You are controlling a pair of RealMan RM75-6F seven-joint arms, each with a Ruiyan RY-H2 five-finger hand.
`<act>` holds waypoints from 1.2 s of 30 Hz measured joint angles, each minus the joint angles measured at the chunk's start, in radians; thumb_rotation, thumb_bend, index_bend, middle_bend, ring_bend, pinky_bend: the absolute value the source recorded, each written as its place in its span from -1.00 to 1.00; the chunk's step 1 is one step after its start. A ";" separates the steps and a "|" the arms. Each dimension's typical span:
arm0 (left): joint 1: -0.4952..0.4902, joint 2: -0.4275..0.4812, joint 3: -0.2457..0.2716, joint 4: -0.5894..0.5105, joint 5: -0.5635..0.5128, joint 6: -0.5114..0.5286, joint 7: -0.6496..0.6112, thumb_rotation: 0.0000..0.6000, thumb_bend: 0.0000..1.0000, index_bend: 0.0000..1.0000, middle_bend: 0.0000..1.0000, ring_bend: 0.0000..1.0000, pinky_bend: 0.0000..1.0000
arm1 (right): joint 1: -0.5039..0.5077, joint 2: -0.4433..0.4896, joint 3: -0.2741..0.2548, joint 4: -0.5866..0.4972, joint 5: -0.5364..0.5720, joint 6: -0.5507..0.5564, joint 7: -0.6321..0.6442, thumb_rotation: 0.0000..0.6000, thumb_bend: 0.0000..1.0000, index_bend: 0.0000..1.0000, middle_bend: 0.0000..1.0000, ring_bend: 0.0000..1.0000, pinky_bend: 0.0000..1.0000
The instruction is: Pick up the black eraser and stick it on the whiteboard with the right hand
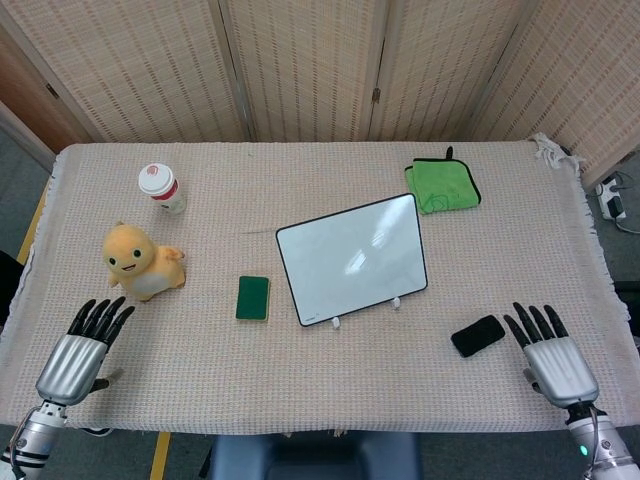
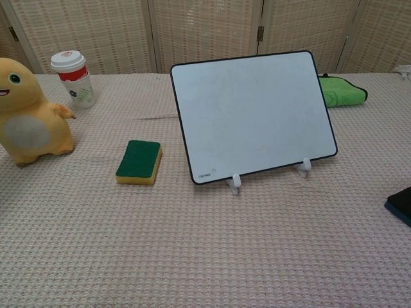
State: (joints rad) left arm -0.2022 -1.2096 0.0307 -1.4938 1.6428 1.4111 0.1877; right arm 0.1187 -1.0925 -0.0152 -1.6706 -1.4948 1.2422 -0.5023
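Note:
The black eraser (image 1: 477, 335) lies flat on the table near the front right; only its corner (image 2: 401, 204) shows at the chest view's right edge. The whiteboard (image 1: 351, 259) stands tilted on small white feet in the middle of the table (image 2: 252, 113). My right hand (image 1: 551, 357) is open above the table at the front right, fingers spread, a short way right of the eraser and apart from it. At the front left corner my left hand (image 1: 79, 347) hovers open and holds nothing. Neither hand shows in the chest view.
A green-topped sponge (image 1: 253, 297) lies left of the whiteboard. A yellow plush toy (image 1: 139, 262) and a paper cup (image 1: 162, 188) stand at the left. A folded green cloth (image 1: 442, 185) sits at the back right. The woven tablecloth (image 1: 330, 385) covers the table.

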 measured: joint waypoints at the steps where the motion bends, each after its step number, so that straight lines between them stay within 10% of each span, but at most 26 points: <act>1: 0.000 0.000 0.000 0.000 -0.001 -0.002 0.001 1.00 -0.65 -0.97 -0.89 -0.96 -1.00 | 0.004 -0.002 0.002 -0.001 0.012 -0.007 -0.022 1.00 -0.36 -0.73 -1.00 -1.00 -1.00; 36: 0.008 0.006 0.001 0.001 0.000 0.020 -0.016 1.00 -0.65 -1.00 -0.89 -0.96 -1.00 | 0.190 -0.184 0.026 0.075 0.330 -0.189 -0.319 1.00 -0.36 -0.61 -1.00 -1.00 -1.00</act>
State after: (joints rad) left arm -0.1944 -1.2032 0.0316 -1.4932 1.6429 1.4307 0.1721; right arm 0.3084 -1.2768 0.0110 -1.5960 -1.1645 1.0527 -0.8215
